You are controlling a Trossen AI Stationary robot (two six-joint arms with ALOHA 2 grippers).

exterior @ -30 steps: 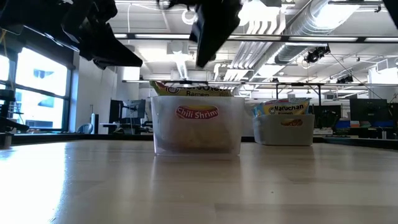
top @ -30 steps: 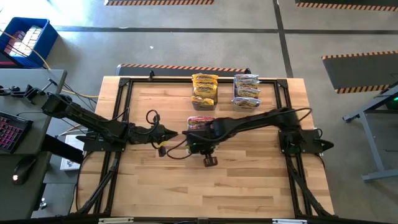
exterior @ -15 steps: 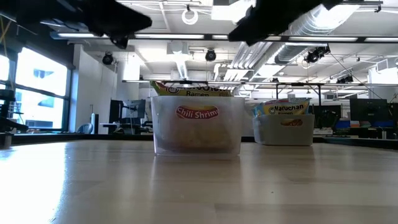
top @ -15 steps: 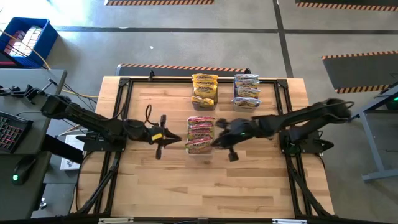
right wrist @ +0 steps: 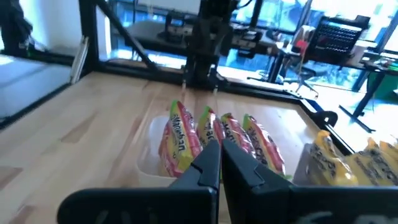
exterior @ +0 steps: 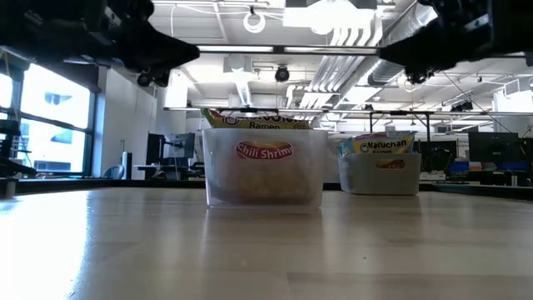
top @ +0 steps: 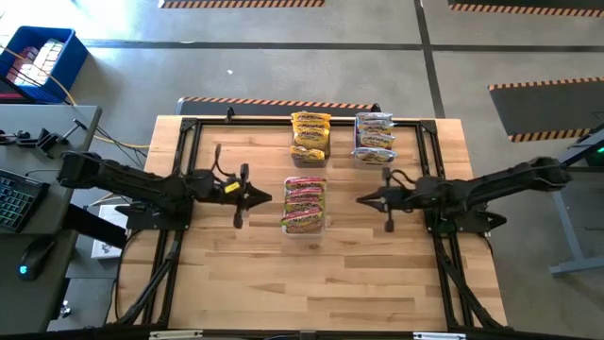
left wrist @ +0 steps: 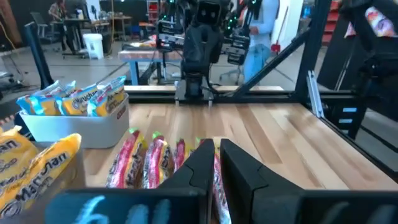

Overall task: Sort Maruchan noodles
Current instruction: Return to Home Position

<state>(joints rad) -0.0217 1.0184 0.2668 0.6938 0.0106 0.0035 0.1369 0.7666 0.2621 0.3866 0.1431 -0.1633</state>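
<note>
On the wood table (top: 236, 274): noodles (top: 304, 203) binned | left tool (top: 267, 198), right tool (top: 360, 199) pressed together | concrete floor (top: 283, 66) around.

1. My left arm (top: 142, 184) is matte black, a chain of slim tubular links with chunkier joints.
2. I see a small yellow tag (top: 229, 188) near its wrist, with a thin black cable (top: 218, 157) looping beside it.
3. The right arm (top: 481, 184) matches it, all black, with its own cable loop (top: 388, 175).
4. On my wrist feeds, the left gripper (left wrist: 216, 163) and right gripper (right wrist: 220, 155) have dark, wedge-shaped fingers with flat angular faces.
</note>
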